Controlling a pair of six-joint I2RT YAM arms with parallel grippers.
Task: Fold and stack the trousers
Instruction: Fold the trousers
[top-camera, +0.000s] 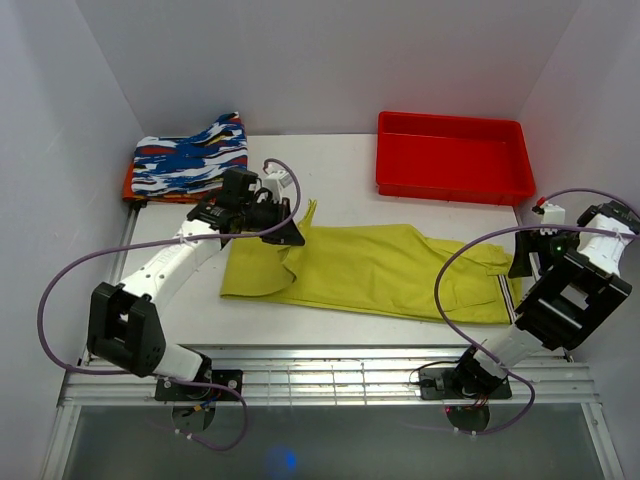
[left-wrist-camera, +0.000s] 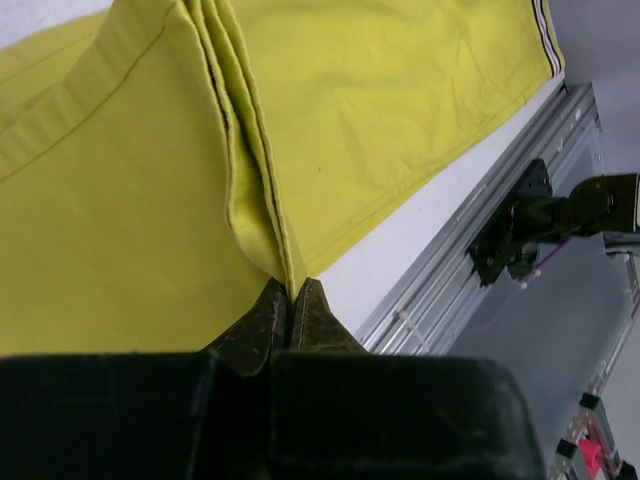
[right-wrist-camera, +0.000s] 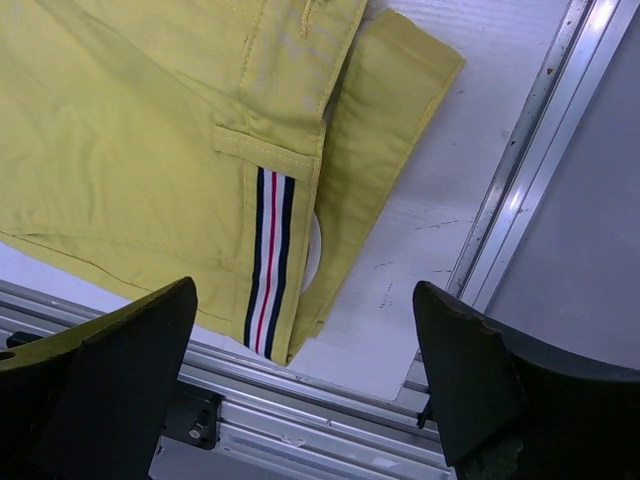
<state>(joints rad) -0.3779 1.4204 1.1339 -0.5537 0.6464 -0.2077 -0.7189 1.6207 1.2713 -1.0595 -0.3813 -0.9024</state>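
Top external view: left of the trousers' leg end and farther back on the white table (top-camera: 345, 195) lies a folded blue, white, black and orange patterned garment (top-camera: 190, 160). The left gripper (top-camera: 288, 234) sits over the trousers' left end. Its jaws are pinched tight on the edge of the chartreuse trousers (top-camera: 390, 265) and hold that edge lifted off the table in a small peak. In the left wrist view the cloth rises from the closed tips in several stacked layers.

The trousers lie lengthwise across the middle of the table, legs to the left and waist to the right, with their near edge just beside the aluminium front rail (top-camera: 330, 358). Behind their waist half stands a red tray (top-camera: 455, 157), apart from the cloth. The right gripper (top-camera: 527, 255) hovers above the trousers' waist end, jaws spread wide and holding nothing. In the right wrist view the striped band (right-wrist-camera: 268, 262) and a belt loop (right-wrist-camera: 262, 145) on the waist show between its parted fingers.
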